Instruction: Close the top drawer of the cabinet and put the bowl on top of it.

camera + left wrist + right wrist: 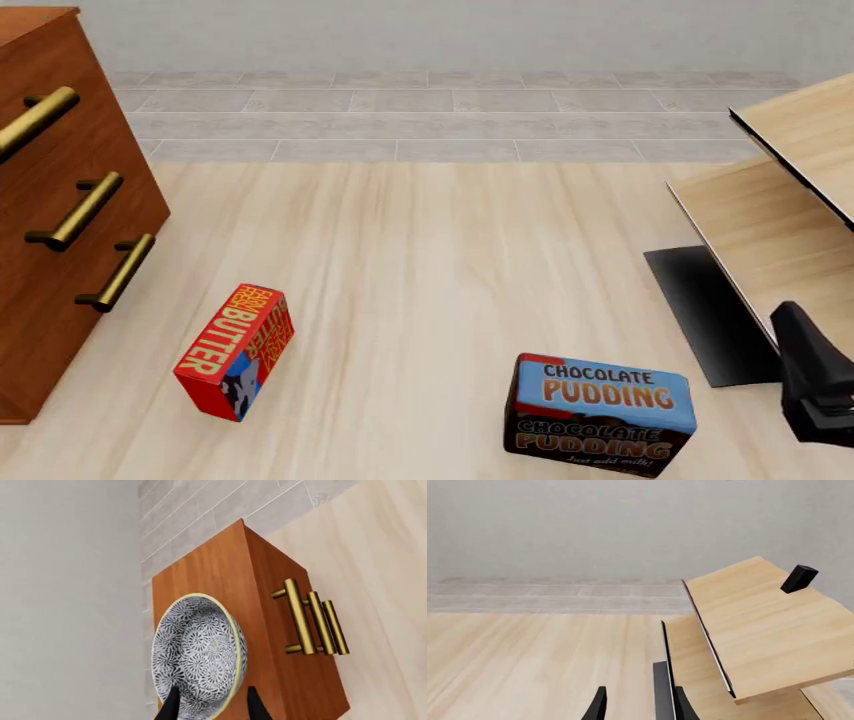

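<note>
The patterned bowl point(197, 655) rests on the flat top of the reddish-brown cabinet point(200, 570). My left gripper point(212, 690) hovers over it, open, with one fingertip over the bowl's inside and the other outside its rim. The top drawer point(270, 567) looks flush with the two below it, and its brass handle point(298, 616) lines up with theirs. In the front view the cabinet point(54, 260) stands at the far left; its top and the bowl are cut off there. My right gripper point(639, 690) is open at the pale-wood furniture, far to the right.
A red butter box point(238, 352) and a chocolate pudding box point(601, 415) lie on the light wood surface. Pale-wood furniture point(787, 200) with a dark panel point(701, 315) stands at the right, next to the right arm point(817, 385).
</note>
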Available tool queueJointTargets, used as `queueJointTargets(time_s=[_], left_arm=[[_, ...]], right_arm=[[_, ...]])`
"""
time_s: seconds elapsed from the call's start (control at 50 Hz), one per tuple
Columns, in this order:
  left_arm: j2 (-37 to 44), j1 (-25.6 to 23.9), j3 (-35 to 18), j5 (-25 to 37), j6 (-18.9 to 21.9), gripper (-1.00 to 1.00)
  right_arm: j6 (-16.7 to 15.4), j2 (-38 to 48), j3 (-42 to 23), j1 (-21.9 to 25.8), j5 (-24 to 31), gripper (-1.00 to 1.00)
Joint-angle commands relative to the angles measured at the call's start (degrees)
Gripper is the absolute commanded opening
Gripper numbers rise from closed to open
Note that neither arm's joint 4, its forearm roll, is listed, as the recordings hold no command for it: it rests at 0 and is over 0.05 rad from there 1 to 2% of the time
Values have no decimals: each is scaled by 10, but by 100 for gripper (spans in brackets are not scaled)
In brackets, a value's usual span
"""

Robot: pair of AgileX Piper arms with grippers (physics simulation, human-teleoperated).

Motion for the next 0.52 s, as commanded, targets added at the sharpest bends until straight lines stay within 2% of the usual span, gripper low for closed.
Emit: queueJointTargets(time_s=[0.02, 0.14, 0.32, 0.44, 0.52], left_arm=[[-26, -10, -23, 9, 3, 100], [-49, -28, -25, 9, -2, 100], [-112, -115, 9, 9, -37, 100], [-154, -155, 47, 9, -24, 100], [-171, -178, 48, 9, -22, 100]], right_arm=[[3, -12, 0, -1, 8, 100], [5, -18, -1, 0, 13, 100], [8, -24, -1, 3, 16, 100], [3, -23, 0, 8, 14, 100], [5, -26, -1, 7, 16, 100]])
